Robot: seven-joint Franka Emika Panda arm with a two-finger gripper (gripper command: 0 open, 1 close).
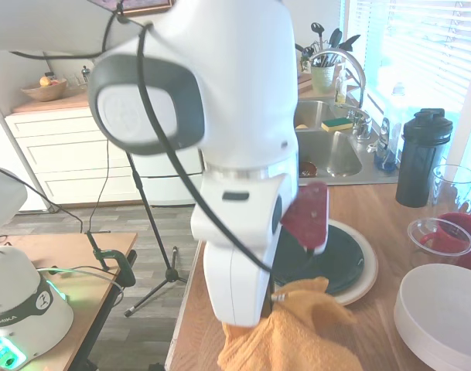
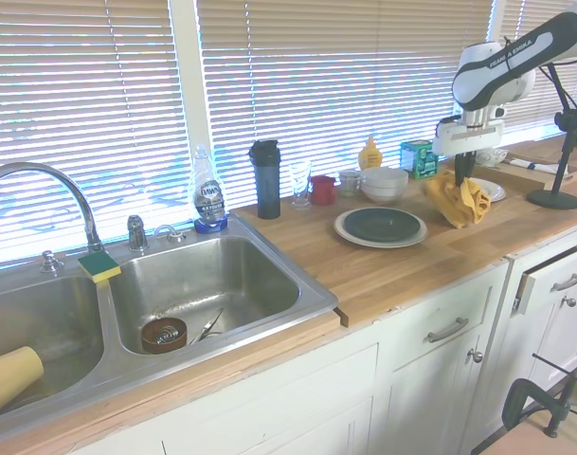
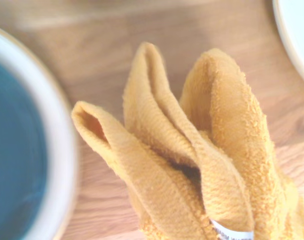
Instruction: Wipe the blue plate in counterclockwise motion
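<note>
Blue plate [image 2: 383, 224] lies flat, face up, on a larger beige plate [image 2: 350, 232] on the worktop [image 2: 402, 270], just in front of the white bowl [image 2: 384, 184]; being round, it has no long axis. Jaws [image 2: 464, 176] clamped on the top of an orange cloth [image 2: 459, 201], which hangs in folds above the worktop, beside the plates and apart from them.
</note>
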